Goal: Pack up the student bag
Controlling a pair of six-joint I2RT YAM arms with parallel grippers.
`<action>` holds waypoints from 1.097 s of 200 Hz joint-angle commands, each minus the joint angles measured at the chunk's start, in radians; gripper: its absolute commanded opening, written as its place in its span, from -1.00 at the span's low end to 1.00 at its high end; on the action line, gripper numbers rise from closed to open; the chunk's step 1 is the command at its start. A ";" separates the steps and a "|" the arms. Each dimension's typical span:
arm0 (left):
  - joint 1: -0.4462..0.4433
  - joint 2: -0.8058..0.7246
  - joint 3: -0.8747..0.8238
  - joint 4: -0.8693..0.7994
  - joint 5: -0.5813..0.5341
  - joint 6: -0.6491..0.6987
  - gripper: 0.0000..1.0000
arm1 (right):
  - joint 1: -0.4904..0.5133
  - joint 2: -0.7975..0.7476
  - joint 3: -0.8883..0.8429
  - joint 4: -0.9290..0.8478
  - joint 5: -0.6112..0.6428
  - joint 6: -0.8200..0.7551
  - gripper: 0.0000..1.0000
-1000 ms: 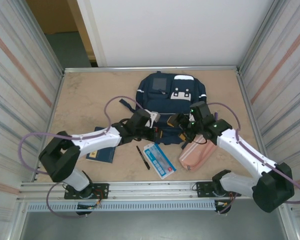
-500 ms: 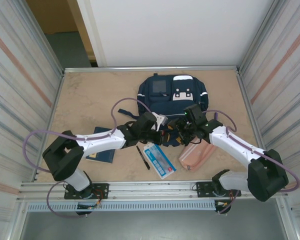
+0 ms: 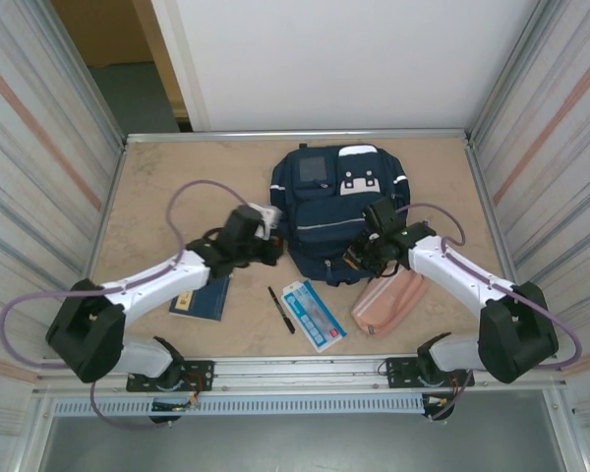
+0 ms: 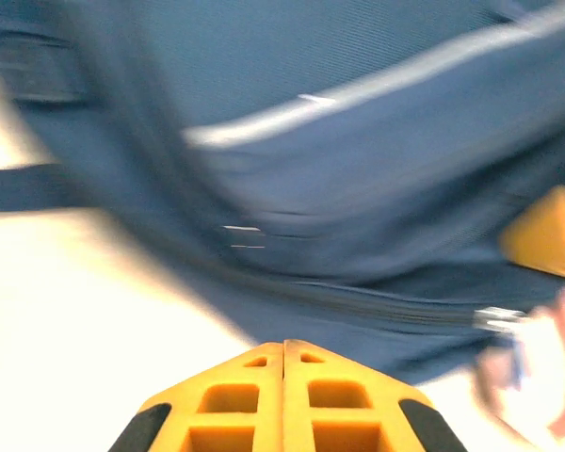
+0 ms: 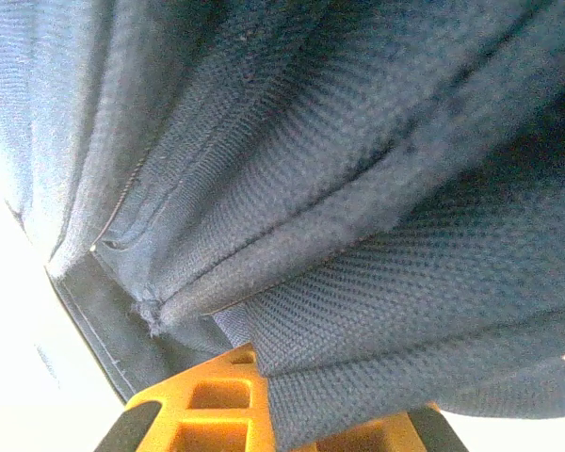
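Opening step, I reckon: my R gripper (image 5: 264, 367) nips fabric of the student bag (image 3: 336, 211) at its 5 o'clock, L gripper (image 4: 283, 345) clenched empty at 8; next needs a gentle lift.

A pale beige, faintly marbled table top (image 3: 167, 187) covers the middle of the top view. Ribbed, silvery wall panels with faint reddish stripes stand along the left (image 3: 29, 147) and right (image 3: 560, 118) edges. A plain white board (image 3: 344, 59) closes off the back. In the upper left corner are a brown surface (image 3: 108, 29) and grey-green floor (image 3: 143, 93). An aluminium rail (image 3: 305, 369) runs along the table's near edge at the bottom. The light is even and soft.
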 commanded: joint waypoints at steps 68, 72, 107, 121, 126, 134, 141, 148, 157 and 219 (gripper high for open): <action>-0.190 -0.031 0.029 0.092 0.149 -0.078 0.05 | -0.038 0.032 0.015 0.116 -0.184 -0.105 -1.00; -0.207 -0.027 0.035 0.087 0.119 -0.076 0.08 | -0.036 0.030 0.017 0.118 -0.182 -0.103 -1.00; -0.251 0.078 0.139 -0.027 0.030 -0.017 0.14 | -0.027 0.037 0.040 0.115 -0.211 -0.102 -1.00; -0.251 0.129 0.165 -0.034 0.039 -0.014 0.13 | -0.021 0.033 0.041 0.117 -0.214 -0.095 -1.00; -0.252 0.147 0.173 -0.033 0.041 -0.013 0.13 | -0.019 0.031 0.042 0.118 -0.215 -0.095 -1.00; -0.252 0.175 0.189 -0.039 0.034 -0.013 0.12 | -0.013 0.029 0.043 0.118 -0.220 -0.093 -1.00; -0.253 0.198 0.207 -0.060 0.010 -0.016 0.12 | -0.012 0.027 0.045 0.116 -0.224 -0.092 -1.00; -0.254 0.218 0.224 -0.082 -0.016 -0.024 0.13 | -0.011 0.026 0.046 0.113 -0.228 -0.089 -1.00; -0.254 0.239 0.238 -0.106 -0.052 -0.034 0.15 | -0.011 0.020 0.045 0.112 -0.231 -0.083 -1.00; -0.254 0.264 0.243 -0.053 -0.008 -0.002 -0.94 | -0.017 0.008 0.033 0.107 -0.227 -0.099 -1.00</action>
